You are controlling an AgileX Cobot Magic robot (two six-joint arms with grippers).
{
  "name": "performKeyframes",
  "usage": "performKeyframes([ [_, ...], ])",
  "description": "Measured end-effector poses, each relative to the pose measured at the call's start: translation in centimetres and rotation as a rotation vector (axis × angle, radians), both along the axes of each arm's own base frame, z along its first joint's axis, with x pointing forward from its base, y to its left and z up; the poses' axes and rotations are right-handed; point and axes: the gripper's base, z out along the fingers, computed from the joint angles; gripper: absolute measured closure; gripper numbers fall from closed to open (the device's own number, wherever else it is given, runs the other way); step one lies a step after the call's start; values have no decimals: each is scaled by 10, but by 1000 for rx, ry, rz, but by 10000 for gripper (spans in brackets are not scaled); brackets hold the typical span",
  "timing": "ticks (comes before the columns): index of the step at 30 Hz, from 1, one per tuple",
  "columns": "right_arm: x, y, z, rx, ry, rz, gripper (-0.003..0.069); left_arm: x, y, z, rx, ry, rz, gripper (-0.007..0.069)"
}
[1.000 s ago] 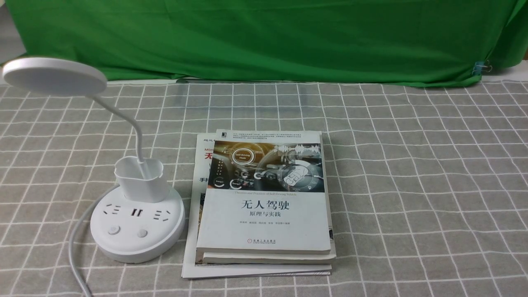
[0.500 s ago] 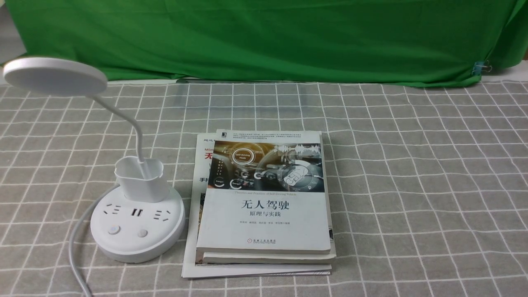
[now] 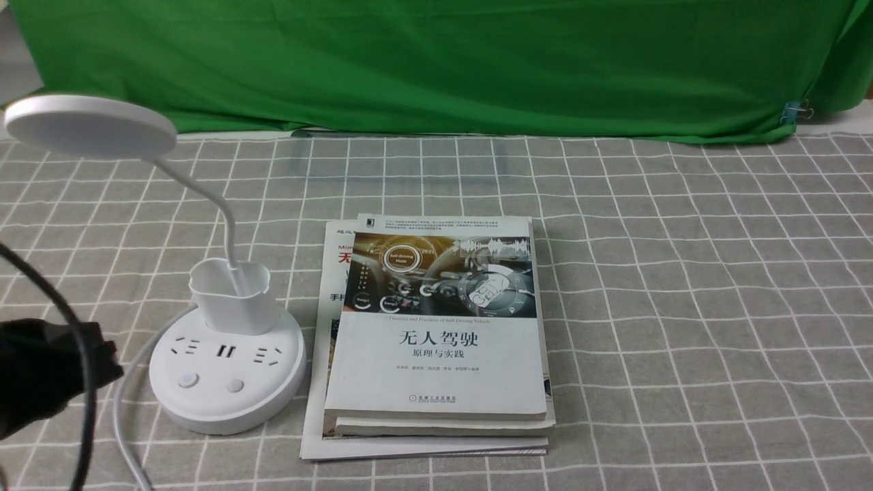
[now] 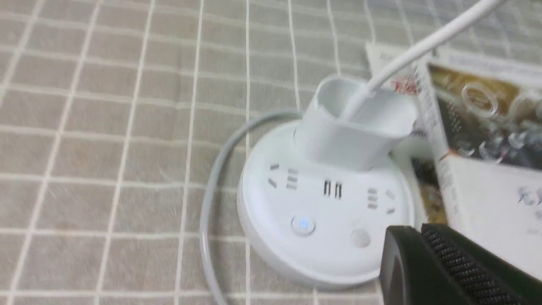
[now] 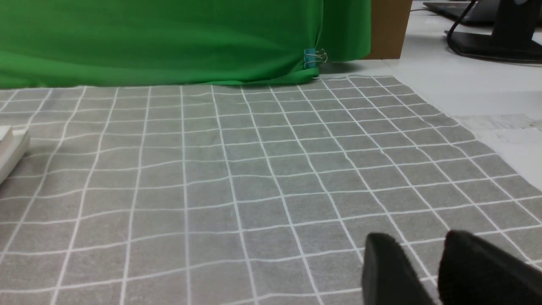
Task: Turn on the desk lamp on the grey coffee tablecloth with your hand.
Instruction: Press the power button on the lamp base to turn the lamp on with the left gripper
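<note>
The grey coffee tablecloth (image 3: 682, 273) covers the table up to a green backdrop cloth (image 3: 477, 61) hung behind the stack of books (image 3: 443, 354). Just left of the books stands the desk lamp (image 3: 228, 382), its 2 buttons facing the robot and its neck rising, then arching away from the books. Just left of it, the left gripper (image 4: 417, 233) has its fingers together and is empty; the right gripper (image 5: 417, 241), well apart from the books, is slightly parted and empty.
</note>
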Motion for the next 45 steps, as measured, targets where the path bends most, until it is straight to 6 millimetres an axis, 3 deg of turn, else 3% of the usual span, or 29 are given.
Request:
performKeyframes([
  [7,0,0,0,0,0,0,414,38,-11,-14,60,285,-163,606],
  [15,0,0,0,0,0,0,414,53,-47,-34,143,361,-269,606],
  [19,0,0,0,0,0,0,414,68,-56,-43,266,369,-260,606],
  [24,0,0,0,0,0,0,414,84,-59,-49,295,323,-271,606],
  [30,0,0,0,0,0,0,414,90,-62,-63,312,362,-282,606],
  [45,0,0,0,0,0,0,414,99,-65,-75,328,350,-296,606],
])
